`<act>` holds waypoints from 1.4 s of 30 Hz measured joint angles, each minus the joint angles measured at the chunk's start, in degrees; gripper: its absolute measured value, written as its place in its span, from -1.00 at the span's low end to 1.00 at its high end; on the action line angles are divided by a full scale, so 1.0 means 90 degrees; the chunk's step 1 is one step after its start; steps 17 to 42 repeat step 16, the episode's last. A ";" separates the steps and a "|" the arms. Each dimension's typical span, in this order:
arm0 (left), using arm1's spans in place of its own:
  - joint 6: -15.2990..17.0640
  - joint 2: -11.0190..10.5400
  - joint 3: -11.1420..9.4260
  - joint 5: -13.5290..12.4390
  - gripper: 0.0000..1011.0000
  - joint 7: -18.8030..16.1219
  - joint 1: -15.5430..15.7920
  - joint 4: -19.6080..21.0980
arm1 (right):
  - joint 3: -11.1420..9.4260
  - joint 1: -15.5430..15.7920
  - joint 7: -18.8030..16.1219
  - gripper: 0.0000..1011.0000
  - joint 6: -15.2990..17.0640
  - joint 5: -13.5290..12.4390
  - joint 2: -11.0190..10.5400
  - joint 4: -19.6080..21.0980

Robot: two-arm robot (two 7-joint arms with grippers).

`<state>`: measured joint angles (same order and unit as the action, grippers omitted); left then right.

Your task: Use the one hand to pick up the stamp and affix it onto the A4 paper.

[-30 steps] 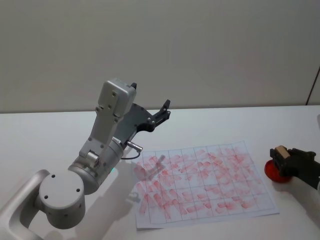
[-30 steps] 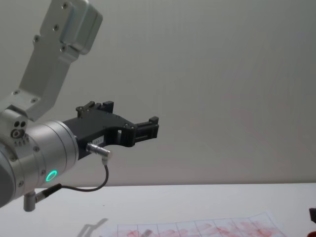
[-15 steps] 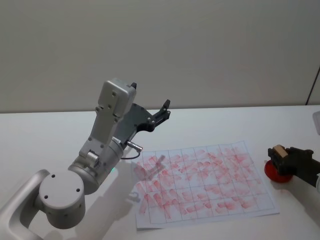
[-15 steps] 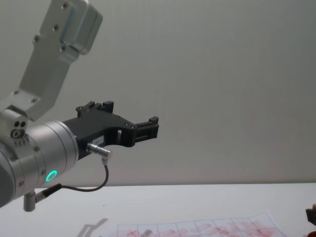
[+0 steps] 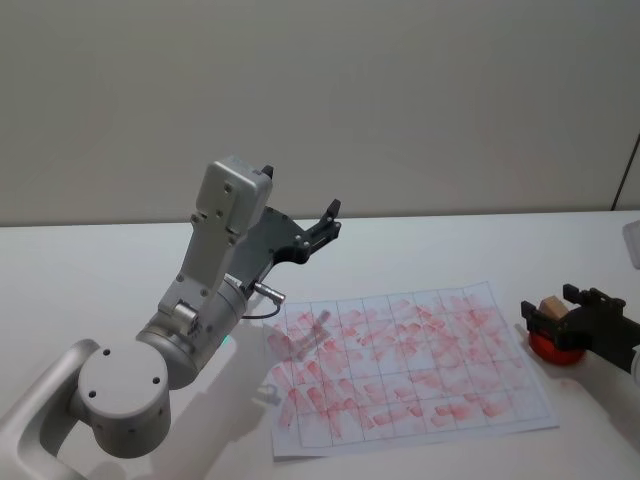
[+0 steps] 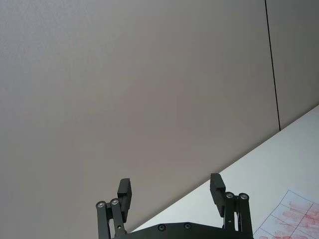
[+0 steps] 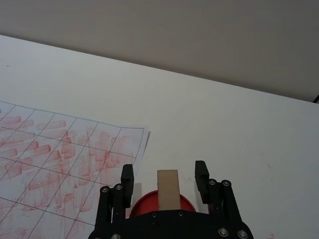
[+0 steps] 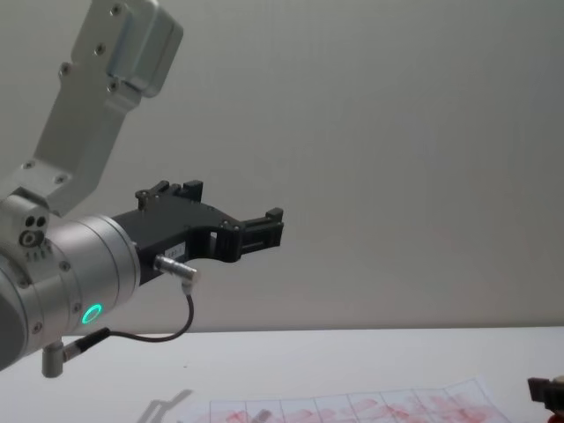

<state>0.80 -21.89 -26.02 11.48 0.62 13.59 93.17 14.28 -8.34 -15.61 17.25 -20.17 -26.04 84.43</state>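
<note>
The stamp (image 5: 549, 307), a small tan block, stands upright on a round red ink pad (image 5: 556, 347) at the right of the table. My right gripper (image 5: 549, 299) is open around it. In the right wrist view the stamp (image 7: 167, 191) has a gap to each of the fingers (image 7: 127, 177) beside it. The A4 paper (image 5: 410, 365), a ruled grid full of red prints, lies just left of the pad. My left gripper (image 5: 326, 224) is open and held high over the table's left, empty.
The white table (image 5: 450, 250) runs back to a plain wall. My left arm's large grey body (image 5: 200, 310) rises over the bare table left of the paper. A dark vertical strip (image 5: 628, 170) marks the wall at far right.
My right gripper's fingers have spread apart from the stamp, which now stands free on the red pad, and the gripper has shifted slightly left. The left arm has not moved.
</note>
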 joint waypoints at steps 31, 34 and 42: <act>0.0000 0.0000 0.0000 0.0000 0.98 0.0000 0.0000 0.0000 | 0.0000 -0.0013 -0.0017 0.98 0.0011 0.0017 0.0004 -0.0014; 0.0000 0.0000 0.0000 0.0000 0.98 0.0000 0.0000 0.0000 | 0.0000 -0.0013 -0.0017 0.98 0.0011 0.0017 0.0004 -0.0014; 0.0000 0.0000 0.0000 0.0000 0.98 0.0000 0.0000 0.0000 | 0.0000 -0.0013 -0.0017 0.98 0.0011 0.0017 0.0004 -0.0014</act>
